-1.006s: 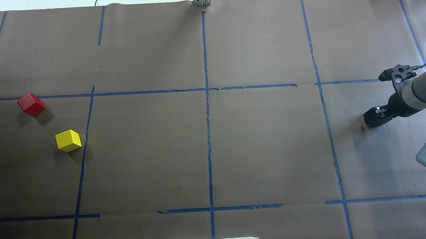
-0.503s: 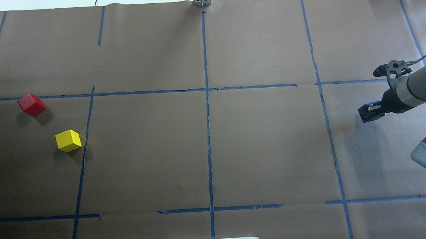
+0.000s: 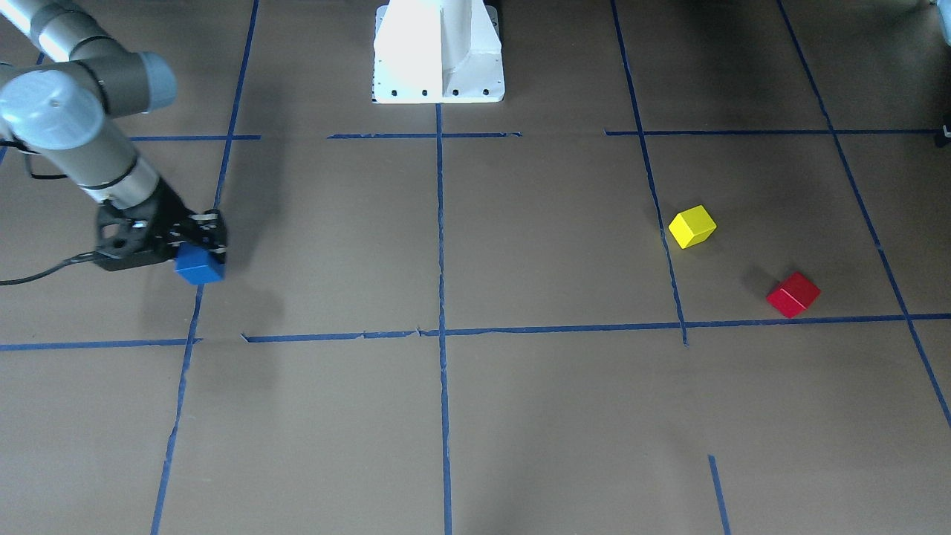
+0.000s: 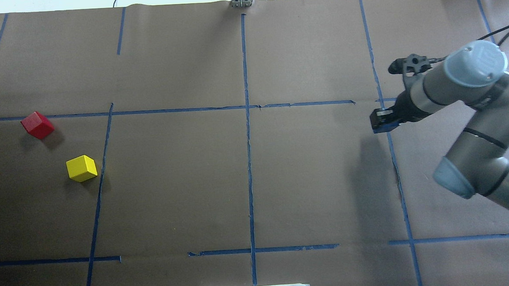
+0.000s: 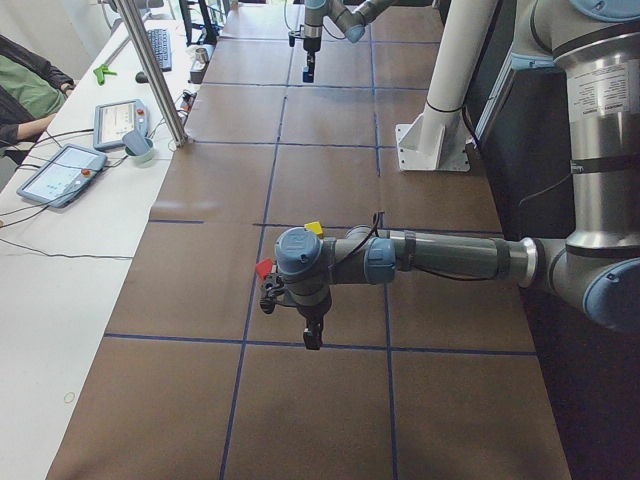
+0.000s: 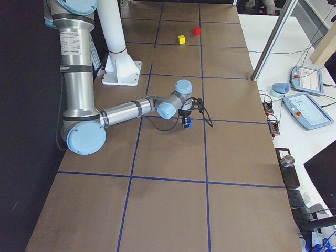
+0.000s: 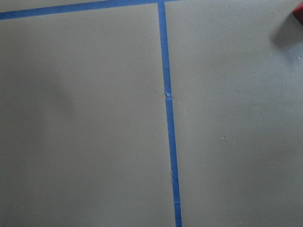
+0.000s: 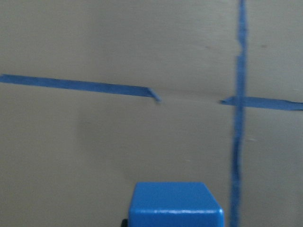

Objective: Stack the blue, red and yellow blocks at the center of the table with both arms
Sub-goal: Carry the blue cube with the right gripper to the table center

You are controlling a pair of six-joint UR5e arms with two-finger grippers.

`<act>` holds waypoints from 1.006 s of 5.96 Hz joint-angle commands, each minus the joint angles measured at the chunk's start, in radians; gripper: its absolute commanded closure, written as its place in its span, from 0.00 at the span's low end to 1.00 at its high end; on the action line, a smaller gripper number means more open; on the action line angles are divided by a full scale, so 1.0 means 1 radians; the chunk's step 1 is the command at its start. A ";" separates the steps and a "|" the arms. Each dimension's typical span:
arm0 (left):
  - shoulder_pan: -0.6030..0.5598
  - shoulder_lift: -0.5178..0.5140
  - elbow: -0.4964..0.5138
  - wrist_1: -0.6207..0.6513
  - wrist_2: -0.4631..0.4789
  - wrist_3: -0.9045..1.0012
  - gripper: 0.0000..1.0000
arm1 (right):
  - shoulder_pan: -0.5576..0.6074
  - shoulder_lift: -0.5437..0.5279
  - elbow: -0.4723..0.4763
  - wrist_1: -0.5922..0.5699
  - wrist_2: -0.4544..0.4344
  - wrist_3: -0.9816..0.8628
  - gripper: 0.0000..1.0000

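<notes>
Blue block (image 3: 199,267) gripped in right pincer (image 4: 382,121), seemingly lifted off table (image 4: 317,179); left pincer (image 5: 312,338): empty; whether open or closed, cannot tell.

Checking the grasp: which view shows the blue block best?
Exterior front-facing: the blue block shows clearly, though partly covered by the fingers, at the right gripper. Right wrist view crops it at the frame's bottom; overhead mostly hides it under the gripper; exterior right shows it small.

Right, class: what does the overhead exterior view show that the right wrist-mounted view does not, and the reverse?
Only the overhead shows the red block, the yellow block and the right claw. The wrist view alone shows nothing extra, just a close-up of two block faces. Both show the blue block, held in that claw, and blue tape lines.
</notes>
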 commanded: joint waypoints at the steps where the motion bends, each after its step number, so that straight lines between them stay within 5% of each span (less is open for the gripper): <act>1: 0.000 -0.002 -0.001 -0.001 0.000 0.000 0.00 | -0.157 0.308 -0.109 -0.183 -0.124 0.201 0.98; 3: -0.001 -0.002 -0.001 -0.001 0.000 0.000 0.00 | -0.259 0.534 -0.324 -0.188 -0.214 0.340 0.97; 5: -0.001 -0.002 0.002 0.000 0.000 0.000 0.00 | -0.299 0.581 -0.395 -0.186 -0.248 0.342 0.94; 6: 0.000 -0.002 0.003 0.000 0.000 0.000 0.00 | -0.298 0.580 -0.395 -0.185 -0.247 0.340 0.71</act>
